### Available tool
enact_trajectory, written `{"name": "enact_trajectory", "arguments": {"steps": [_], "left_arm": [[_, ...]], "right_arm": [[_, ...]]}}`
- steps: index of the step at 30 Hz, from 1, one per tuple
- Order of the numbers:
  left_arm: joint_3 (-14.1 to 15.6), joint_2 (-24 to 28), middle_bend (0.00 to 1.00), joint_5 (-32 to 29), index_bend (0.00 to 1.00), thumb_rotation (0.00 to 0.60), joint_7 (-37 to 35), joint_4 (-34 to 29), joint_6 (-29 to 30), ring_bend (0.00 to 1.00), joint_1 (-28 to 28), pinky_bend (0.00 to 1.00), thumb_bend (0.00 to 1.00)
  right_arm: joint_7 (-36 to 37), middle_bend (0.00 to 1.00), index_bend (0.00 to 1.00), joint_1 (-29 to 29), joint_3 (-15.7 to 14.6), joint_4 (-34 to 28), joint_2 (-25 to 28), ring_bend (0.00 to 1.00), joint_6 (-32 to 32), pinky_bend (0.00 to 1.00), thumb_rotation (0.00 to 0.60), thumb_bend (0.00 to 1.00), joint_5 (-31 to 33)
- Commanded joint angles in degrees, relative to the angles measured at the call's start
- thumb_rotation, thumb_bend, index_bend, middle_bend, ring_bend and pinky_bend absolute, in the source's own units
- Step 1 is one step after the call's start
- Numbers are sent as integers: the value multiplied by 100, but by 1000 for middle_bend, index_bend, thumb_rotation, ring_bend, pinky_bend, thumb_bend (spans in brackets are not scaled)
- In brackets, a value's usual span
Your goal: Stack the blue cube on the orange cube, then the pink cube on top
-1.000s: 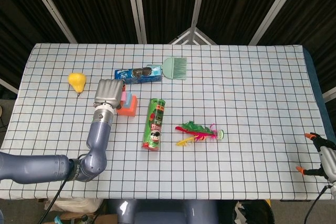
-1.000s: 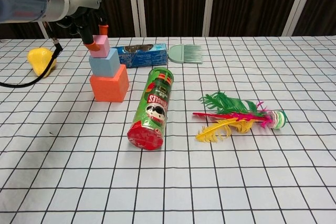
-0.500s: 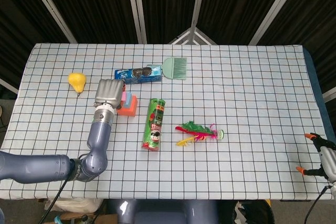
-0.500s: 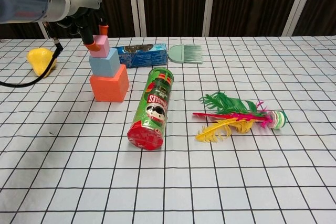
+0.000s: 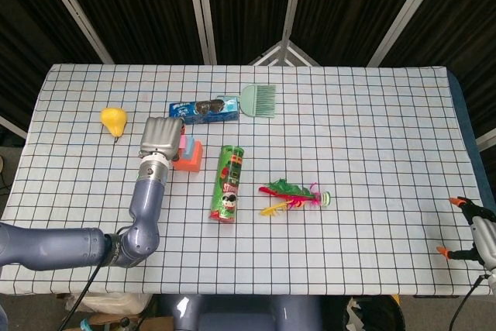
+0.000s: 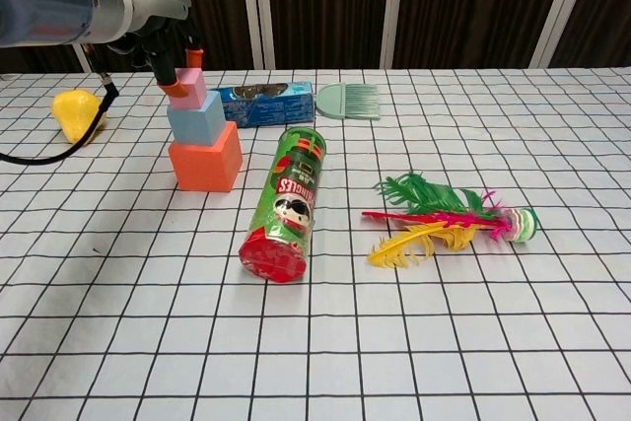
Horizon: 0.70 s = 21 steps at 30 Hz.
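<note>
Left robot hand point(image 6: 170, 54) pinches the pink cube point(image 6: 188, 89), seated atop the blue cube point(image 6: 196, 121) on the orange cube point(image 6: 205, 165). Risk: a sideways release drag would topple the stack. Right robot hand point(image 5: 477, 230): open, empty.

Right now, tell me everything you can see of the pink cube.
The pink cube is a small, matte, plain block, the smallest of the three. It sits roughly level on top of the blue cube, which rests on the orange cube, at the table's left side, near the cookie pack. The left hand is at it from the left, with orange-tipped fingers at its upper edges, apparently pinching it. In the head view the hand covers most of it; only a pink sliver shows.
</note>
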Motion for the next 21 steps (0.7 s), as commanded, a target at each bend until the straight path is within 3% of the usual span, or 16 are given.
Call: {"name": "enact_trajectory", "arguments": {"steps": [1,12,21], "left_arm": [[2,1,891,5,443,600,-7,3,-14,755,1,884,401],[3,2,891,-14,442,600,-1,47,-22,755,-8,884,398],[23,-14,881,-67,344,600,56,61,-7,744,-27,877,293]], "right_arm": [[-1,91,142,-2,1,-2,0,100,3,61,600,107,2],[-24,91,143,2,-4,-23,13,100,-22,61,600,106,25],[-41,91,143,11,-7,-46,28,100,-49,61,600,107,45]]}}
